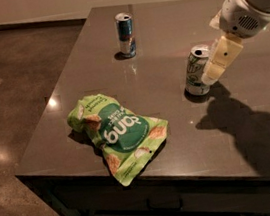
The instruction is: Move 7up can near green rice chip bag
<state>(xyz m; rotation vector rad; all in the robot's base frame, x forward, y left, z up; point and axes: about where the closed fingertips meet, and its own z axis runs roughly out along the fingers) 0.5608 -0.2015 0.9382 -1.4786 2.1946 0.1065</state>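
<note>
The 7up can, white and green with a silver top, stands upright on the right half of the dark table. The green rice chip bag lies wrinkled near the table's front left edge, well apart from the can. My gripper hangs from the white arm at the upper right. Its cream tip is right beside the can's right side, at the can's height, touching or nearly touching it.
A slimmer blue and silver can stands upright at the back of the table, left of the 7up can. The table's front edge runs just below the bag. A brown floor lies to the left.
</note>
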